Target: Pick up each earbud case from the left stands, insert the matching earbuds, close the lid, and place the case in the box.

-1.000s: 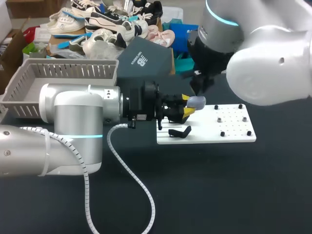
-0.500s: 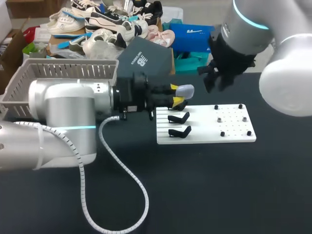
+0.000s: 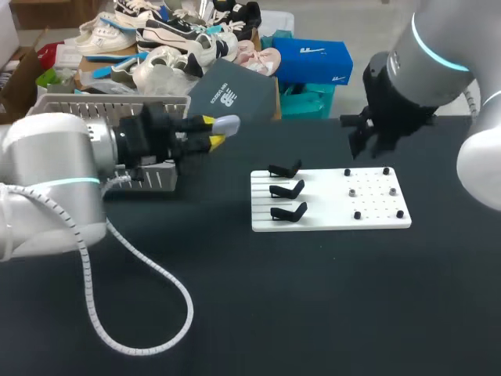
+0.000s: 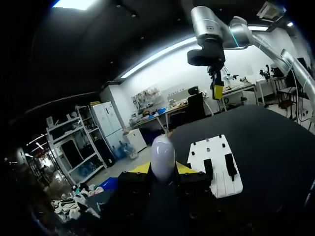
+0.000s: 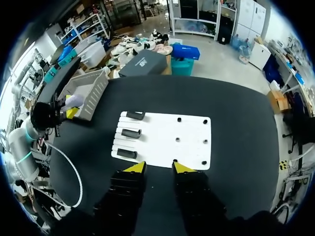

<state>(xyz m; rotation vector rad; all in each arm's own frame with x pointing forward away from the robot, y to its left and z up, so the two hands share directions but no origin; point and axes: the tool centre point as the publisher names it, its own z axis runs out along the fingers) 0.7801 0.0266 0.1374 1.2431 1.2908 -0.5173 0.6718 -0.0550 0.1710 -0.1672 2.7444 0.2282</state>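
The left hand was clamped on the earbud case, one yellow-tipped finger pressed to each side of it. The case was a smooth, rounded, egg-like shell in pale grey with a faint lilac tone, and its lid was shut. Any marking on it was too small to make out. In the left wrist view the case stood up between the two yellow tips, its rounded end poking out past them. The hand held it in the air, clear of the worktop, just beside the near end of the grey slatted basket. The right wrist view showed the same: the case close against the basket's corner. A white coiled cable hung from the left arm and looped over the dark worktop.

Well apart from the case, toward the right arm's side, a white plate lay flat on the worktop. Three black stands sat in a row on the end nearer the left arm. Small dark and grey pegs dotted the other end.

The right hand hovered above the worktop at the plate's edge. Its fingers were apart, with nothing between them.
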